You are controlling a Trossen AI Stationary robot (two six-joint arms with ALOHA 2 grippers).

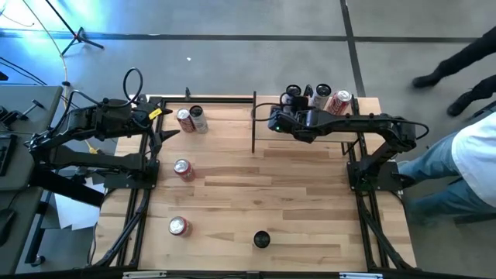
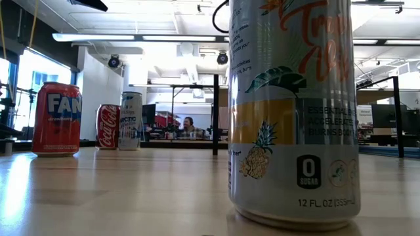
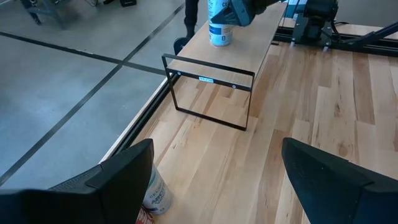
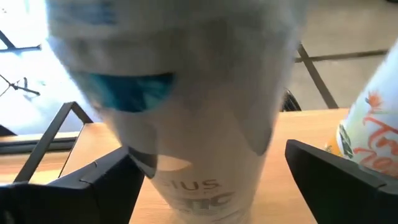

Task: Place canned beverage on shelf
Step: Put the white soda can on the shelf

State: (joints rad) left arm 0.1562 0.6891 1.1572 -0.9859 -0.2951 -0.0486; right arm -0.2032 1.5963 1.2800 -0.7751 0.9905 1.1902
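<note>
The shelf [image 1: 304, 147] [image 3: 245, 53], a light-wood board on thin black posts, stands at the table's far right. A white-and-blue canned beverage [image 3: 221, 28] [image 4: 186, 124] stands upright with its base on the board. My right gripper [image 1: 274, 118] [image 4: 208, 180] is over the shelf, open, with one finger on each side of this can. Two other cans [image 1: 322, 97] stand at the shelf's far edge. My left gripper [image 1: 164, 128] [image 3: 217, 186] waits open and bare at the table's far left. My right gripper's fingers come slanting down at the can's lower body [image 4: 193, 186], one on each side. A gap shows between the can and one finger [image 4: 323, 174]. Whether the other finger [image 4: 106, 186] touches the can, I cannot tell.
Two cans [image 1: 191, 119] stand on the table by my left gripper. Two red cans [image 1: 184, 169] [image 1: 179, 225] stand along the left side. A tall can [image 1: 262, 239] [image 2: 292, 111] stands near the front edge. A person [image 1: 473, 155] is beside the table's right edge.
</note>
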